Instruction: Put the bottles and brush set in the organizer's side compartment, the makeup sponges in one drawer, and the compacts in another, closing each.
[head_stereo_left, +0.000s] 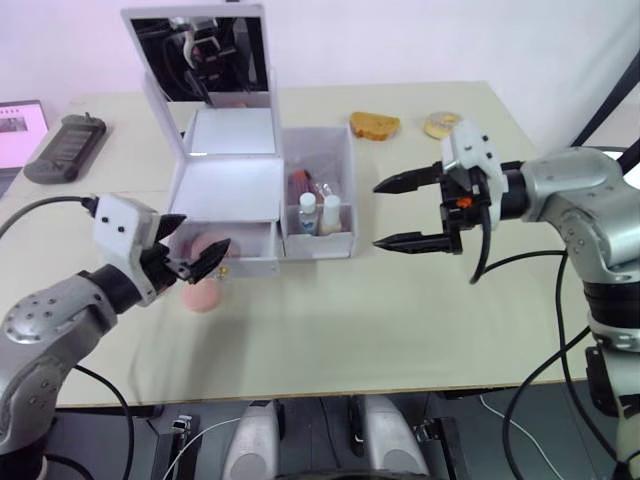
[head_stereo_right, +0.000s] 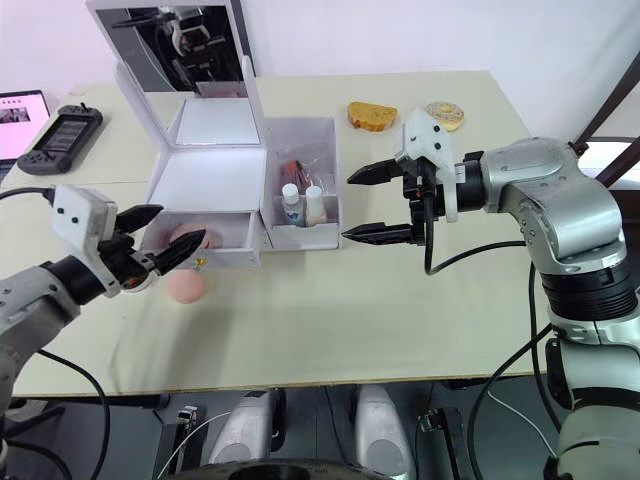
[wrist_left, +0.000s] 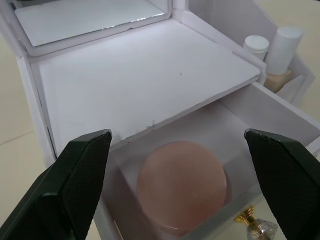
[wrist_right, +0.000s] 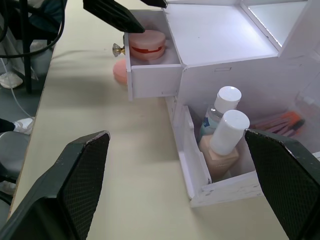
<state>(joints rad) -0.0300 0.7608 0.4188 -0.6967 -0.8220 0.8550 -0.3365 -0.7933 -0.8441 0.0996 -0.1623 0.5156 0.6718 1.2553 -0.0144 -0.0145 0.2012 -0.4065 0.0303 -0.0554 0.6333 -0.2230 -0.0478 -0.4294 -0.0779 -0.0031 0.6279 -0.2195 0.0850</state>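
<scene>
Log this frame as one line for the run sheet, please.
left gripper: open at pulled-out drawer | one sponge in drawer, one sponge on table | bottles in side compartment | right gripper: open, empty

Both arms have silver-grey rounded metallic housings with black joint sections. Each wrist carries a white angular camera block. Black cables run along both forearms. Left end effector (head_stereo_left: 192, 258) and right end effector (head_stereo_left: 402, 213) have black textured fingers.

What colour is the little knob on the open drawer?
Gold, with a clear crystal tip; the knob shows best in the left wrist view.
</scene>
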